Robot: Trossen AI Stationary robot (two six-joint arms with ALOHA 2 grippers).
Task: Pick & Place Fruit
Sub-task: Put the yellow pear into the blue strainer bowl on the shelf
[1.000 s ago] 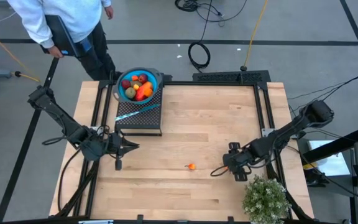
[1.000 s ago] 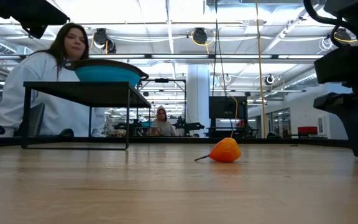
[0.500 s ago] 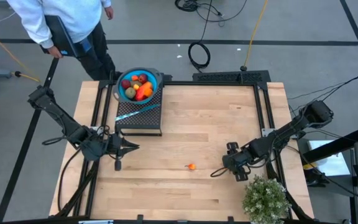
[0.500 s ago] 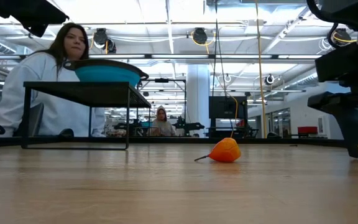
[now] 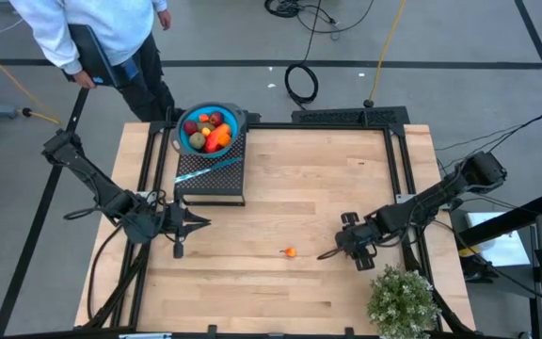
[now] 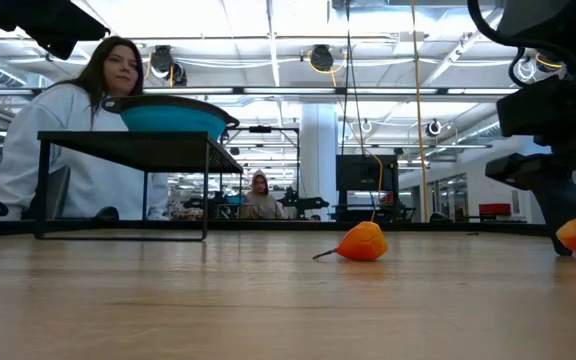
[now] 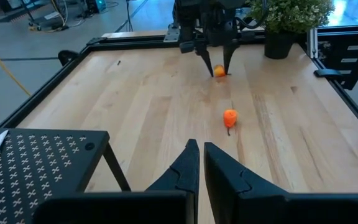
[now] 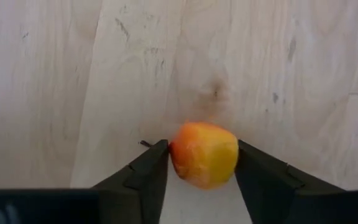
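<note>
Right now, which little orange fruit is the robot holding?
The one between the right hand's fingers, by the potted plant. The other orange fruit lies alone mid-table.

Two small orange fruits (image 7: 230, 117) (image 7: 219, 71) on the table — one blue bowl (image 5: 210, 129), one potted plant (image 5: 402, 299), two arms

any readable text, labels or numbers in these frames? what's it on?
None readable.
Blue bowl, black rack, table, potted plant: no print visible.
Right hand, gripping an orange fruit: no markings.
Background red sign in the low view: too small to read.
</note>
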